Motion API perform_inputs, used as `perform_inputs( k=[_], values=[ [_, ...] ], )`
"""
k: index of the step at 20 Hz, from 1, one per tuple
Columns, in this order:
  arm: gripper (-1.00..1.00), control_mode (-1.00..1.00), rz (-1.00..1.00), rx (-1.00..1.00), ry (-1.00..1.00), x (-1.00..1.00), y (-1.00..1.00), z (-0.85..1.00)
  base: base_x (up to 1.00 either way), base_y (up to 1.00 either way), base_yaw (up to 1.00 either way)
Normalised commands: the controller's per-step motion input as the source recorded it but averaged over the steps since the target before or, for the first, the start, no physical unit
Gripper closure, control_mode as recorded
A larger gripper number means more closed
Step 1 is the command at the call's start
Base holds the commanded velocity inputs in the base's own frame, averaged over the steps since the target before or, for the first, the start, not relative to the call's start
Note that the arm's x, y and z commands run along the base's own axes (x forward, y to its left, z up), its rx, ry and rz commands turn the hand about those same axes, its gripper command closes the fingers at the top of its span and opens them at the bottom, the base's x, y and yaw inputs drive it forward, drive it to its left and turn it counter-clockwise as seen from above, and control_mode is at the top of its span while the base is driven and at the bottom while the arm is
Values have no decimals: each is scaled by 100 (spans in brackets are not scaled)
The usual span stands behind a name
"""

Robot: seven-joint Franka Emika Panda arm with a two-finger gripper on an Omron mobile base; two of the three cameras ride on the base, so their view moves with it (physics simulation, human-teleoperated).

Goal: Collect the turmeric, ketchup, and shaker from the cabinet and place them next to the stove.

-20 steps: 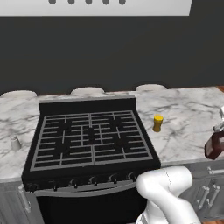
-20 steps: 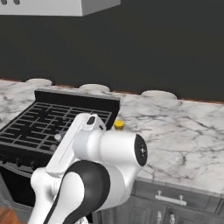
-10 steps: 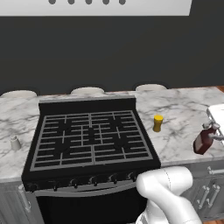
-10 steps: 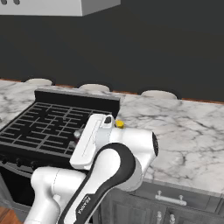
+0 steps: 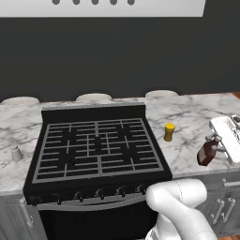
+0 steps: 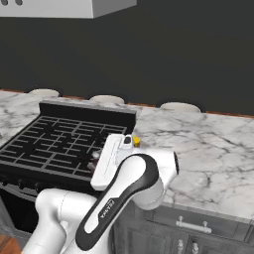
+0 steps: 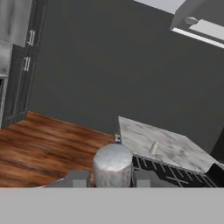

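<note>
Three seasonings are out on the marble bench [image 5: 197, 112] around the black stove [image 5: 98, 147]: the turmeric [image 5: 169, 132] stands just right of the grates, the shaker [image 5: 16, 153] stands on the left side, and the ketchup [image 5: 207, 151] hangs tilted at the far right, clamped in the tool [image 5: 216, 143]. A second ago the bottle sat at the very edge of the left base view; it has since swung in toward the stove, while turmeric and shaker have not moved. From the hand camera, the two finger tips [image 7: 78, 178] flank the bottle's grey cap [image 7: 113, 164], closed on it.
</note>
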Motion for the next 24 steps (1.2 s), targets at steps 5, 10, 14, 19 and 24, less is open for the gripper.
perform_inputs(
  k=[5, 10, 14, 19, 24],
  values=[
    [100, -100, 0, 0, 0, 34, 2, -31, 0, 0, 0],
    [100, -100, 0, 0, 2, 38, 0, -24, 0, 0, 0],
    [100, -100, 0, 0, 4, 39, 0, -23, 0, 0, 0],
    [100, -100, 0, -1, 5, 35, 0, -21, 0, 0, 0],
    [100, -100, 0, -2, 4, 30, -1, -22, 0, 0, 0]
  ],
)
